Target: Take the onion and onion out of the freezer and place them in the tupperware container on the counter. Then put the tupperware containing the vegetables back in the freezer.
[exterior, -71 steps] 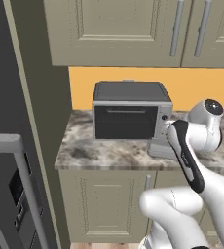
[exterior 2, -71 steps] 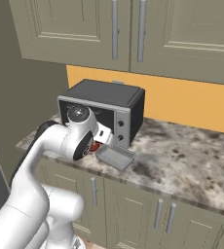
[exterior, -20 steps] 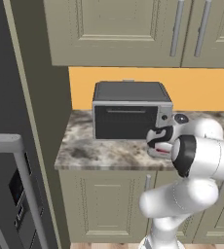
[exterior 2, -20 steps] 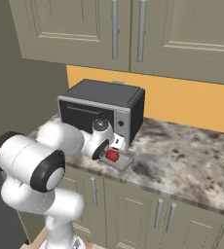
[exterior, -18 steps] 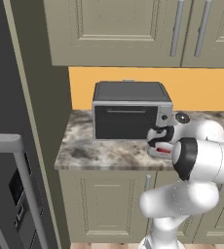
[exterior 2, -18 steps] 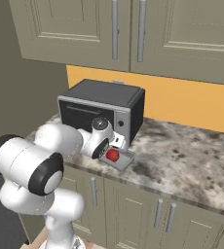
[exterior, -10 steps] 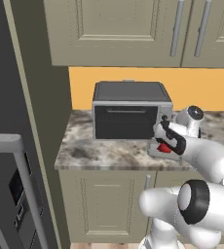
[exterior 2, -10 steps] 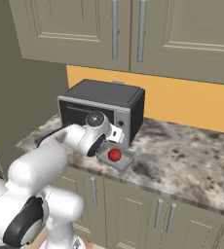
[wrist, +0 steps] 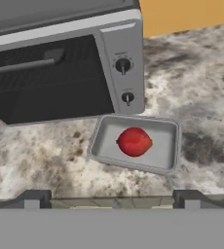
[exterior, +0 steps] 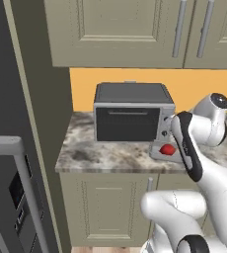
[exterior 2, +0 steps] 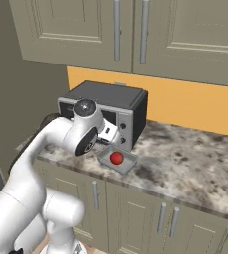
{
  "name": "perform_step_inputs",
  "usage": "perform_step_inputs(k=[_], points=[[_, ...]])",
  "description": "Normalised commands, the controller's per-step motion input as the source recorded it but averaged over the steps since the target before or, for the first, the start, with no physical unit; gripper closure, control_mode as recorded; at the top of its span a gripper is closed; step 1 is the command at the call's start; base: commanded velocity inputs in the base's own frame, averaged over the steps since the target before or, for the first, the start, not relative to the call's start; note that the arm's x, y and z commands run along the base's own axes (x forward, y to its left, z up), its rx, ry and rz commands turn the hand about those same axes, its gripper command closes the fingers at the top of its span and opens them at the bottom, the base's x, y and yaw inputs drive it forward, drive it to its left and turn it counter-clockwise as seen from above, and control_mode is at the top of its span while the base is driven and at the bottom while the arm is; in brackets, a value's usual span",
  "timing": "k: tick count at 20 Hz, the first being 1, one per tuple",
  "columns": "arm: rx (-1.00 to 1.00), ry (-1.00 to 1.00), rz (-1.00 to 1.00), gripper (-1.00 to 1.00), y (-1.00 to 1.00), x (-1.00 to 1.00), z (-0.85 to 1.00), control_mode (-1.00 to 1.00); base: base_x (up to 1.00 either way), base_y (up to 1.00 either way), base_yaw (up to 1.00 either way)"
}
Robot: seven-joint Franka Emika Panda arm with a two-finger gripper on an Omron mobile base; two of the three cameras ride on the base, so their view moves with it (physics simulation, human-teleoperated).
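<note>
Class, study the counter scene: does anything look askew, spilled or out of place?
Only mildly: the grey box sits skewed to the toaster oven front, close before it. One red onion lies inside. Nothing is spilled on the counter.

Base views flank arm; hand view close above tupperware container (wrist: 133, 143).

Kitchen: a toaster oven (exterior: 133, 112) on a marbled stone counter (exterior 2: 185, 154), beige cabinets (exterior: 130, 32) above the oven
</note>
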Motion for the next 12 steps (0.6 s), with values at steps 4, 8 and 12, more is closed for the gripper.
perform_step_inputs(k=[4, 8, 12], points=[[0.08, 0.39, -0.08, -1.00, 0.24, -0.92, 0.96, -1.00, 0.00, 0.00, 0.00], [0.03, 0.29, -0.07, -1.00, 0.27, -1.00, 0.55, -1.00, 0.00, 0.00, 0.00], [0.00, 0.08, -0.01, -1.00, 0.44, -0.96, 0.04, -1.00, 0.00, 0.00, 0.00]])
